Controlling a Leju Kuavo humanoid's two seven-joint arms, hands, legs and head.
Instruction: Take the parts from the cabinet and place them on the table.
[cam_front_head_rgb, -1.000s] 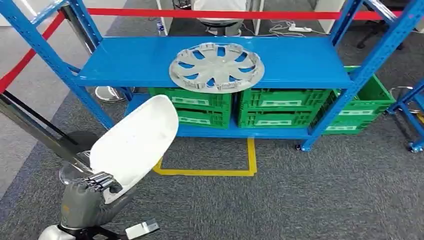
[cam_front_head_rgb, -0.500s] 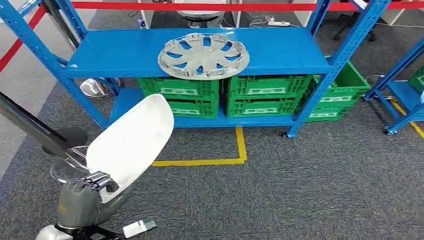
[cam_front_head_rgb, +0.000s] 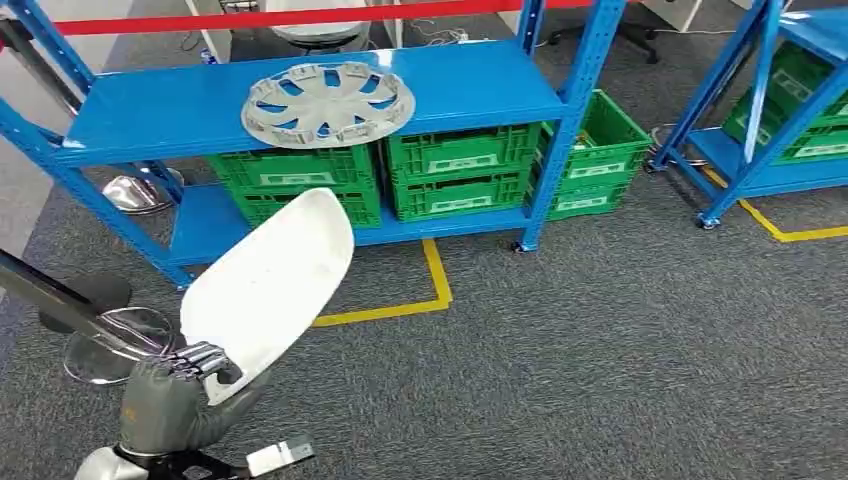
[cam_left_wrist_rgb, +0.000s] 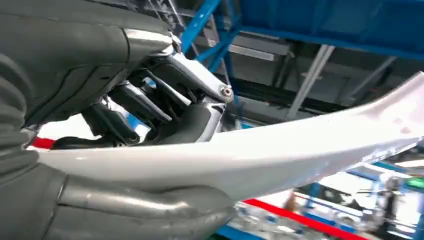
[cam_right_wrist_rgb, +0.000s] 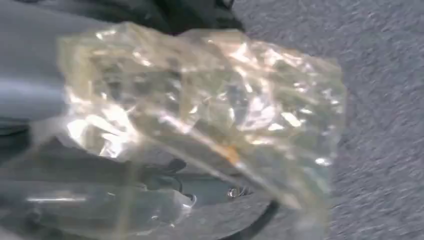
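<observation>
My left hand (cam_front_head_rgb: 165, 400) grips a large white curved panel (cam_front_head_rgb: 265, 285) by its lower end, low at the left of the head view, over the carpet. In the left wrist view the dark fingers (cam_left_wrist_rgb: 135, 102) lie over the panel (cam_left_wrist_rgb: 280, 155) and the thumb under it. A silver wheel cover (cam_front_head_rgb: 327, 103) lies flat on the upper board of the blue cabinet (cam_front_head_rgb: 480, 85). In the right wrist view a crumpled clear plastic bag (cam_right_wrist_rgb: 210, 110) sits right in front of my right hand (cam_right_wrist_rgb: 25, 65) and hides its fingers, with grey carpet behind.
Green crates (cam_front_head_rgb: 455, 170) fill the cabinet's lower board, with two more (cam_front_head_rgb: 595, 150) stacked beside it. A second blue rack (cam_front_head_rgb: 770, 110) stands at the right. A yellow floor line (cam_front_head_rgb: 435, 280) and a chrome stand base (cam_front_head_rgb: 110, 345) are on the carpet.
The whole picture has shifted left: the camera has turned right, bringing the second rack into view. My left hand still holds the white panel the same way.
</observation>
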